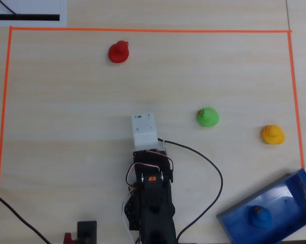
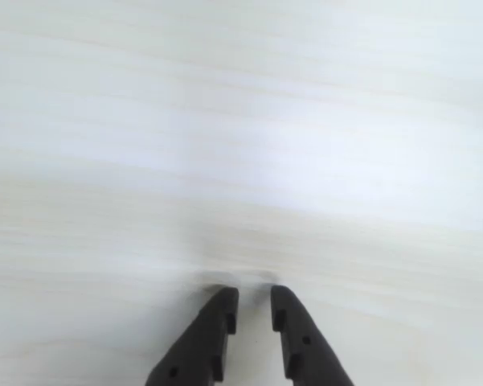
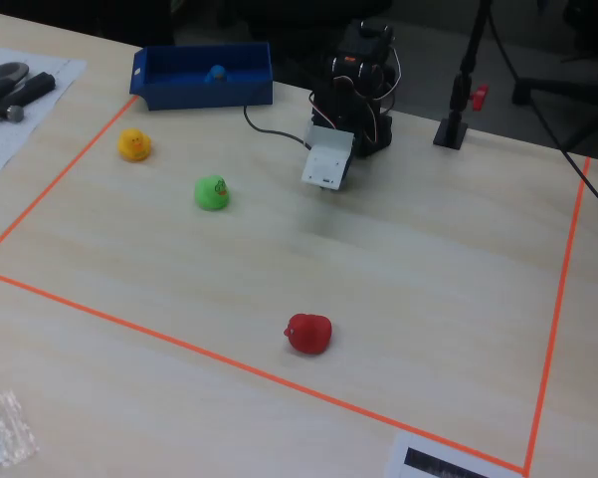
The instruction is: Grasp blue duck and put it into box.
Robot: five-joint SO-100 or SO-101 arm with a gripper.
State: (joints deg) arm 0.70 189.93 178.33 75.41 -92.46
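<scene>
The blue duck [image 1: 258,217] sits inside the box [image 1: 231,227], a dark-blue translucent tray at the lower right of the overhead view. In the fixed view the duck [image 3: 216,73] shows in the box [image 3: 204,95] at the far left. My gripper [image 2: 255,296] hangs low over bare tabletop in the wrist view, its black jaws nearly together with a narrow gap and nothing between them. The arm [image 1: 151,203] is folded back at the bottom middle of the overhead view, well left of the box.
A green duck [image 1: 207,117], a yellow duck [image 1: 272,134] and a red duck [image 1: 119,52] stand on the table inside an orange tape border [image 1: 142,30]. A black cable [image 1: 214,173] loops right of the arm. A black stand [image 3: 453,129] is left of the arm.
</scene>
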